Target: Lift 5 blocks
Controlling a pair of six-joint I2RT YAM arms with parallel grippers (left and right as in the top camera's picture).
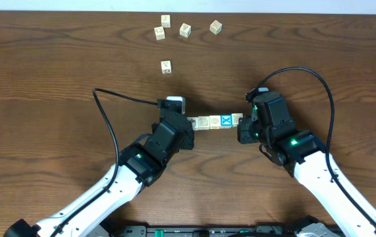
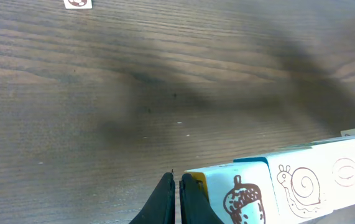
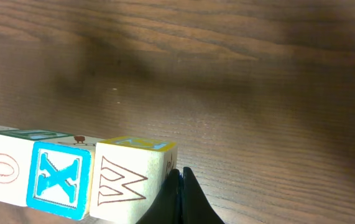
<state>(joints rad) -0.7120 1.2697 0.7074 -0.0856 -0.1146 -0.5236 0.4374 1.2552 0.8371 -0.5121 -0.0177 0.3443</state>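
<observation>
Legible, right wrist view: red "O" on cream block; blue "X" on blue-framed white block; brown "W" on yellow-topped block. Left wrist view: acorn block, then snail block, then faint oval outline on the next face. No brand or maker's mark readable.

Position: five blocks in one straight row, face to face, mid-table, directly betw. the two hands. Row held clear of table.

Left hand: fingers pressed together, nothing betw. them, outer side touching the acorn end of row.

Right hand: fingers likewise closed on nothing, touching the "W" end.

Also noted: five loose cubes near far table edge, well apart from both hands.
</observation>
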